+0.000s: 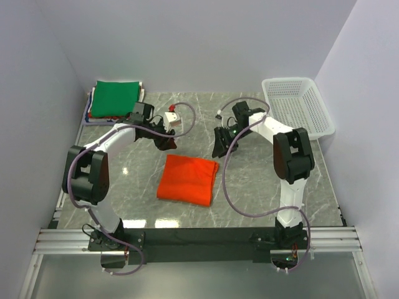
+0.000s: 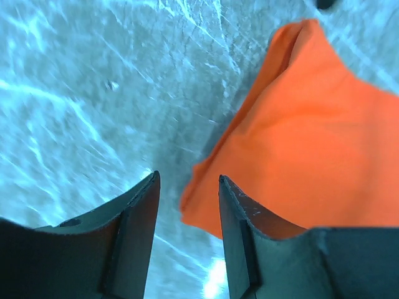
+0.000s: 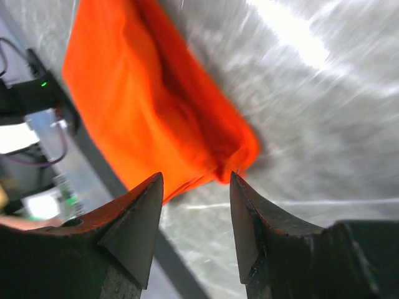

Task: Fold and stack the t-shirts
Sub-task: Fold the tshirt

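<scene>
Overhead, we see the folded orange t-shirt (image 1: 187, 180) flat at the centre of the table (image 1: 262, 187), the green t-shirt (image 1: 115, 98) in the far left corner. From the left wrist, the left gripper (image 2: 187, 180) stands parted and empty over an orange corner; from the right wrist, the right gripper (image 3: 196, 177) likewise gapes, holding nothing, above another corner.

A folded t-shirt (image 1: 187, 180) lies mid-way across the table (image 1: 262, 187), with the left gripper (image 1: 165, 142) and right gripper (image 1: 219, 149) just behind it. A t-shirt stack (image 1: 115, 98) sits far-left, a basket (image 1: 296, 106) far-right.
</scene>
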